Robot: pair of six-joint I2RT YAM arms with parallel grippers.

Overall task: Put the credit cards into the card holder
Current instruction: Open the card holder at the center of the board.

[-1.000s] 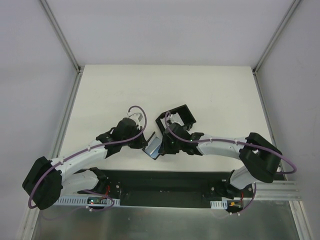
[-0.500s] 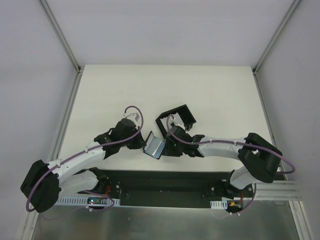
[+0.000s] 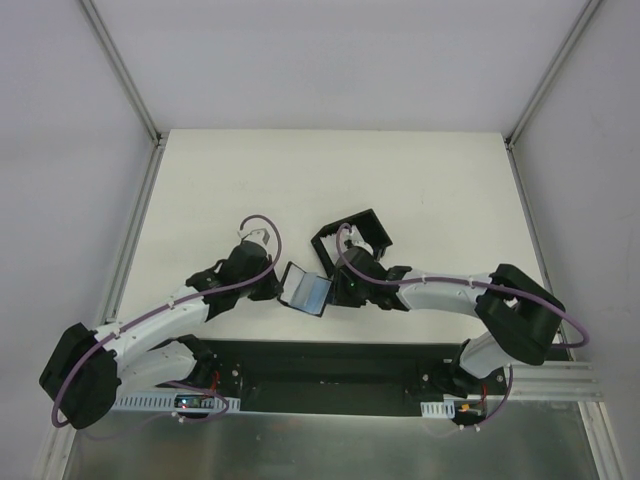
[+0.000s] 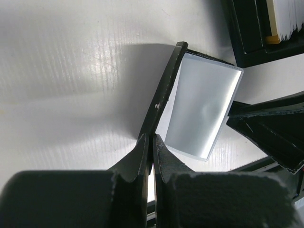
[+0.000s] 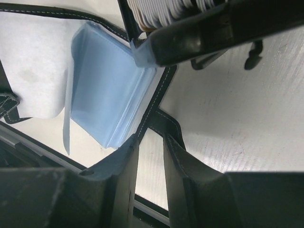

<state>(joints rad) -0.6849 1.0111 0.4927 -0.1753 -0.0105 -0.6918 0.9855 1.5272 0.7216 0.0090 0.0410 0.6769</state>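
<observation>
Only one gripper holds the open card holder point(image 3: 308, 291): left gripper point(image 4: 151, 138) clenched on its black flap, right gripper point(image 5: 150, 142) part open at the opposite edge. Just behind, credit cards point(image 5: 164, 10) stand in the tray point(image 3: 374, 222).

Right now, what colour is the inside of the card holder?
Pale blue; the card holder is black around it. Best in the right wrist view.

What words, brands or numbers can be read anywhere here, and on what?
No text can be read in any view.
card holder: black outside, bluish inside, no print seen.
cards in the tray: only their edges show, no print visible.
board by the left arm's base: any marks are too small to read.
</observation>
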